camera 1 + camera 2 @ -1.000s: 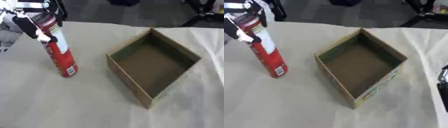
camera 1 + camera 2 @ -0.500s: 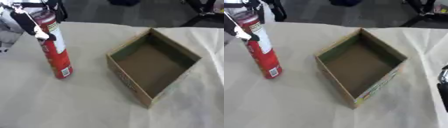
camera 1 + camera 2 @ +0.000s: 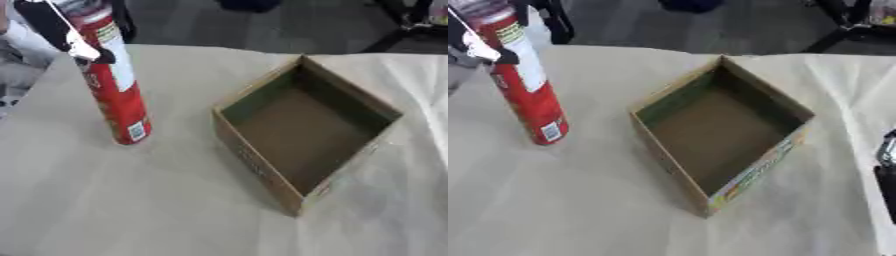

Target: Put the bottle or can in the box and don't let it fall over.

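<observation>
Since the previous frame the left hand [image 3: 61, 35] has lifted the red can [image 3: 114, 85] slightly, fingers still curled round its upper part. Can is held near-upright above the table [image 3: 131, 200], well left of the open cardboard box [image 3: 302, 130]. Right hand [image 3: 885, 175] at right edge; finger state cannot be told.

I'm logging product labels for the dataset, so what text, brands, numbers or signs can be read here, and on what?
Nothing here can be read.
Red can: a pale label panel with dark print near the top and a small white patch like a barcode near the base, both too blurred to read.
Cardboard box: green and yellow printing along its outer right wall, too blurred to read.
Left hand, at the can's top: no markings visible.
</observation>
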